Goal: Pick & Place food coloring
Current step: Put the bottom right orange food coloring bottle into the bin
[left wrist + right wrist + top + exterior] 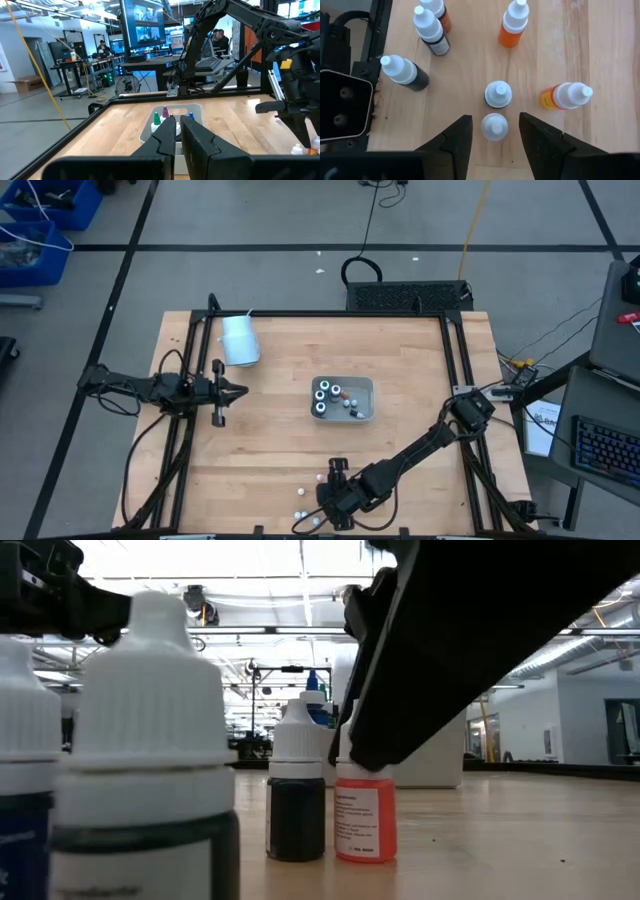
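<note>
A wooden table point(270, 430) seen from above, with a dark robot arm at each side. Near the centre sits a grey rectangular tray point(366, 386) already holding several food coloring bottles point(324, 392): dark round ones with coloured caps at its 9 o'clock side, smaller pale ones toward 3 o'clock. At the table's 6 o'clock edge a loose group of small bottles point(302, 502) waits, not yet moved.

The right gripper point(495, 131) hangs directly over that group. Its jaws stand partly open, one on each side of an upright white-capped bottle point(494, 125) that stands centred between them, with nothing gripped yet. From table level, that gripper sits over the cap of a red-labelled bottle point(365, 818) beside a dark one point(296, 808).

Around it stand more bottles: another white cap point(498, 94) just beyond, two upright orange ones point(513, 23) and dark ones point(405, 72) farther off.

The left gripper point(238, 391) waits at 9 o'clock, jaws nearly closed and empty, near a pale cup point(239, 340) at 10 o'clock.

Judged from this, the job is partly done: some bottles are trayed and several remain.
</note>
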